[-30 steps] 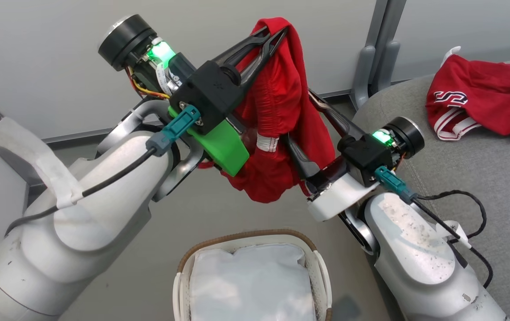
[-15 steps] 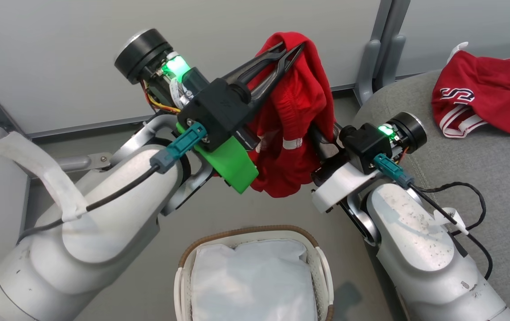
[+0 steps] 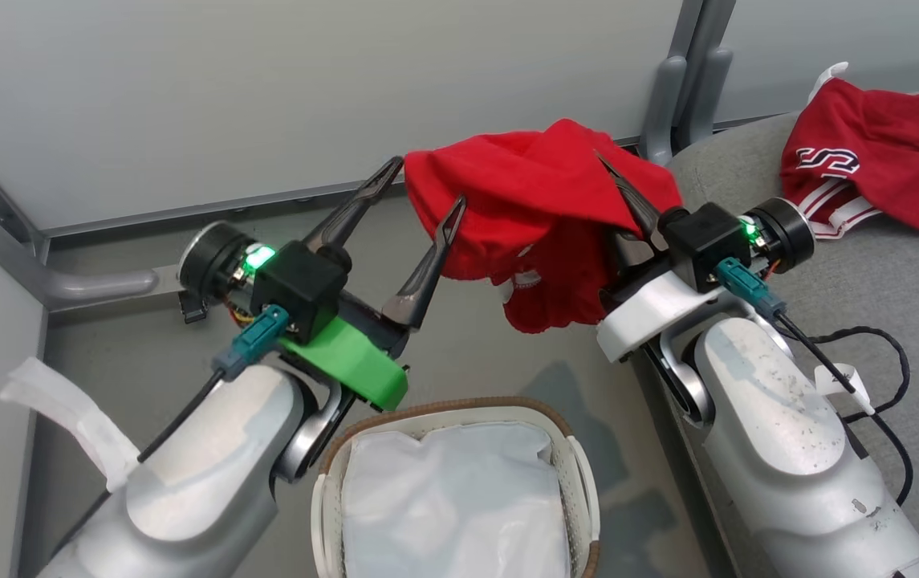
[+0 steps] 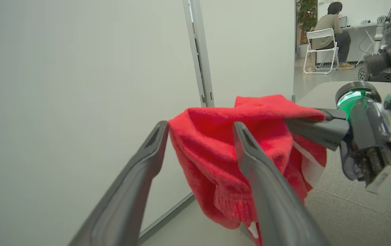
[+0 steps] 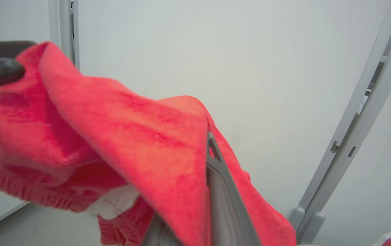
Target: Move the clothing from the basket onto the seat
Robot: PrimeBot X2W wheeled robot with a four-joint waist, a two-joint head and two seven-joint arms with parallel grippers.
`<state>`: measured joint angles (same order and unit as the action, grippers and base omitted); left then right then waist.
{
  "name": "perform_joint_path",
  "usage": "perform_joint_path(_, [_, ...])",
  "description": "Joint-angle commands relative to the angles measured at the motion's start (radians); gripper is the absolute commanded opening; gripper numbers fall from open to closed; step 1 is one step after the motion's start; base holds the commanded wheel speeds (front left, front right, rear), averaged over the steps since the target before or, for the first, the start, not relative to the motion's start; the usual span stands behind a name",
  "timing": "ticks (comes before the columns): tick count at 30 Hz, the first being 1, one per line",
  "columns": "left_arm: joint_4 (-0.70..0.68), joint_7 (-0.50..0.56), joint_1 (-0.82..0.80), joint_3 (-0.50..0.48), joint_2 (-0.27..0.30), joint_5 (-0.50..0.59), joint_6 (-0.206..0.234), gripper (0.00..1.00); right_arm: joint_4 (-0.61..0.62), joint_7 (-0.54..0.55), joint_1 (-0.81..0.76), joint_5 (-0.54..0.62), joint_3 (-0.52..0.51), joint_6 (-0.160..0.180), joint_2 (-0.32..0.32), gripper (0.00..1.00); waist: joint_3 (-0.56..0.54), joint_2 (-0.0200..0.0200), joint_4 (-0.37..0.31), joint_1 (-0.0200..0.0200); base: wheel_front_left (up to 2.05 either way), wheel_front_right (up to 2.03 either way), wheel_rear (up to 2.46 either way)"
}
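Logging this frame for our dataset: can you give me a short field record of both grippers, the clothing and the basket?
held garment: red, in the air, off both basket and seat
right gripper: shut on it, fabric draped over its jaws
left gripper: open, garment's edge between its jaws
second garment: red, white-striped, lying on the seat
basket contents: white liner showing, no red clothing visible

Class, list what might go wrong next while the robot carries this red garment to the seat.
One edge of the red garment lies by the open left end effector; it may snag as the right end effector swings away. It hangs loosely over the floor, short of the seat; a slip would drop it there.
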<state>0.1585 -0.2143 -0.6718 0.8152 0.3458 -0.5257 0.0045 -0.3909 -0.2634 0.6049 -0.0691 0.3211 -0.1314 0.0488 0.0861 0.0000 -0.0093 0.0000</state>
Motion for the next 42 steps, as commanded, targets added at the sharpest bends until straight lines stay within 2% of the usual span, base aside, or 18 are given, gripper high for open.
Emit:
perform_joint_path(1, [0.01, -0.015, 0.036, -0.007, -0.01, -0.014, 0.011, 1.0, -0.001, -0.002, -0.014, 0.008, -0.01, 0.001, 0.003, 0.0, 0.0, 0.0, -0.001, 0.0, 0.0, 0.0, 0.0])
perform_joint_path(7, [0.07, -0.049, 0.163, -0.027, -0.043, -0.023, 0.025, 1.0, -0.004, -0.002, -0.047, 0.022, -0.051, 0.001, 0.003, 0.0, -0.007, 0.0, -0.002, 0.0, 0.0, 0.0, 0.0])
perform_joint_path(18, [0.14, -0.05, 0.317, -0.131, -0.114, 0.06, -0.018, 1.0, -0.01, -0.002, -0.103, 0.026, -0.095, 0.001, 0.003, 0.0, -0.007, 0.0, -0.029, 0.0, 0.0, 0.0, 0.0])
perform_joint_path(24, [0.158, -0.05, 0.351, -0.186, -0.152, 0.109, -0.051, 1.0, -0.012, -0.002, -0.119, 0.028, -0.118, 0.001, 0.003, 0.0, -0.002, 0.0, -0.07, 0.0, 0.0, 0.0, 0.0])
perform_joint_path(31, [0.167, -0.05, 0.357, -0.232, -0.181, 0.173, -0.085, 1.0, 0.001, -0.002, -0.12, 0.048, -0.182, 0.001, 0.003, 0.0, 0.046, 0.0, -0.202, 0.0, 0.0, 0.0, 0.0])
perform_joint_path(38, [0.178, -0.05, 0.32, -0.249, -0.184, 0.218, -0.107, 1.0, 0.02, -0.002, -0.136, 0.047, -0.23, 0.001, 0.003, 0.0, 0.123, 0.0, -0.337, 0.0, 0.0, 0.0, 0.0])
perform_joint_path(42, [0.191, -0.05, 0.305, -0.244, -0.183, 0.238, -0.118, 1.0, 0.027, -0.002, -0.149, 0.036, -0.246, 0.001, 0.002, 0.0, 0.157, 0.0, -0.391, 0.0, 0.0, 0.0, 0.0])
